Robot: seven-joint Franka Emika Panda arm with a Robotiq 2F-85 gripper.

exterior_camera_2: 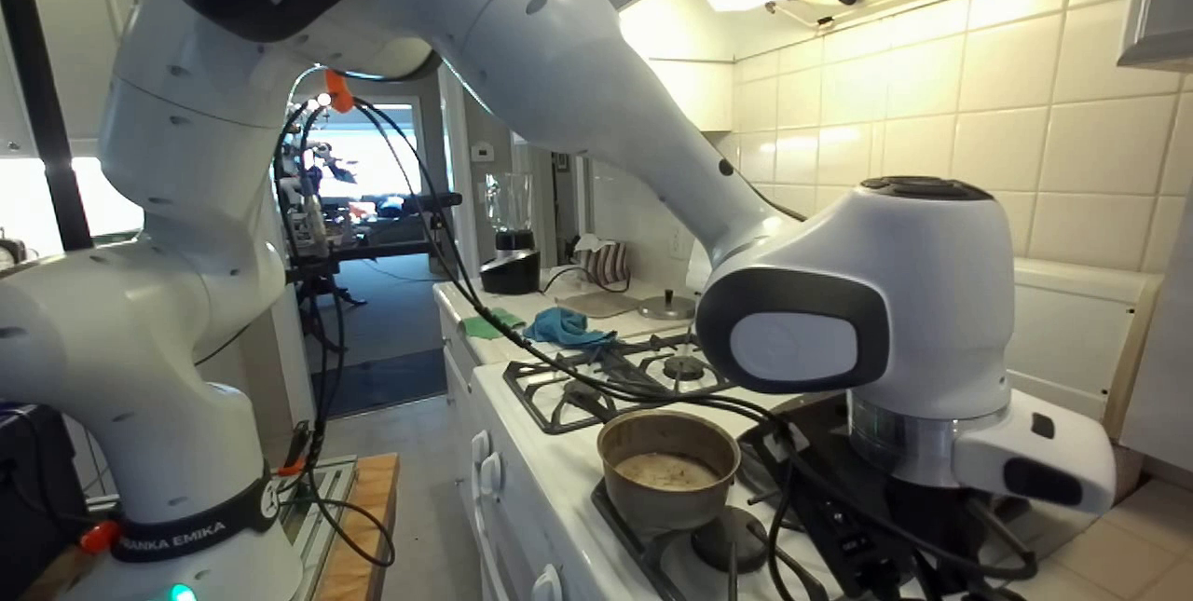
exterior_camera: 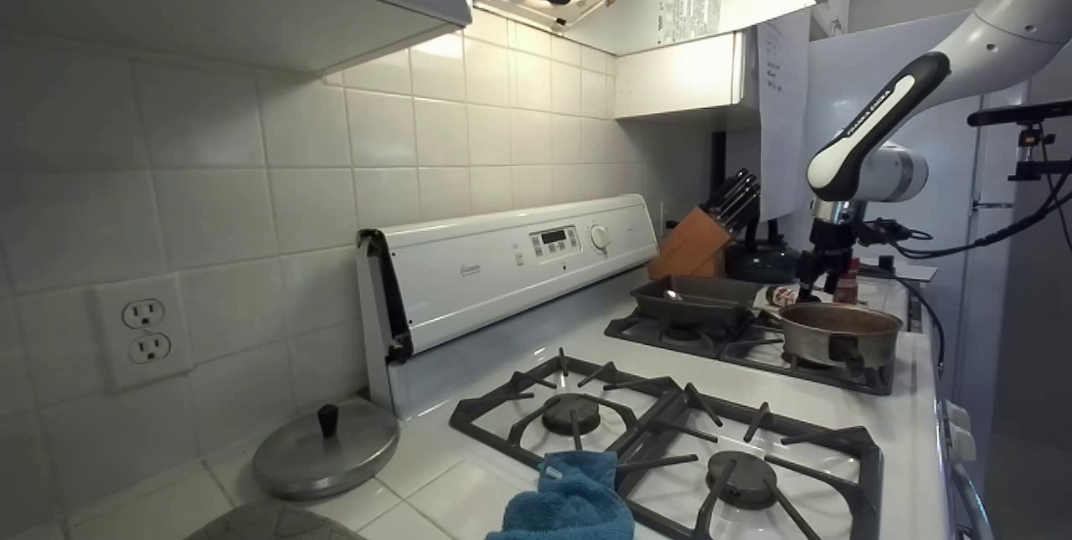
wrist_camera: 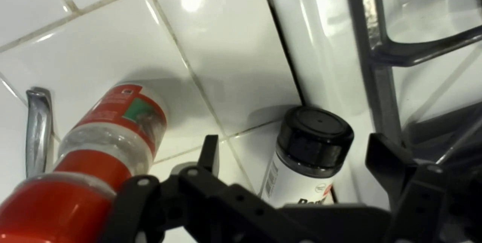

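Note:
A jar with a black lid (wrist_camera: pixel 316 137) and a white label appears to lie on its side on the tiled counter (wrist_camera: pixel 233 28). In the wrist view my gripper (wrist_camera: pixel 297 156) stands wide open, one finger on each side of the jar, both apart from it. The jar's lower end is hidden behind the gripper body. Left of the fingers stands a bottle with a red cap (wrist_camera: pixel 52 209), close to the left finger. An exterior view shows the gripper (exterior_camera: pixel 819 289) pointing down beside the jar (exterior_camera: pixel 781 295), with the red-capped bottle (exterior_camera: pixel 847 282) just behind.
A pot (exterior_camera: pixel 808 343) sits on the burner grate close in front of the gripper. A dark baking pan (exterior_camera: pixel 695 301), a knife block (exterior_camera: pixel 688 243) and a black kettle (exterior_camera: pixel 766 259) stand nearby. The stove grate (wrist_camera: pixel 380 96) runs along the jar's right side.

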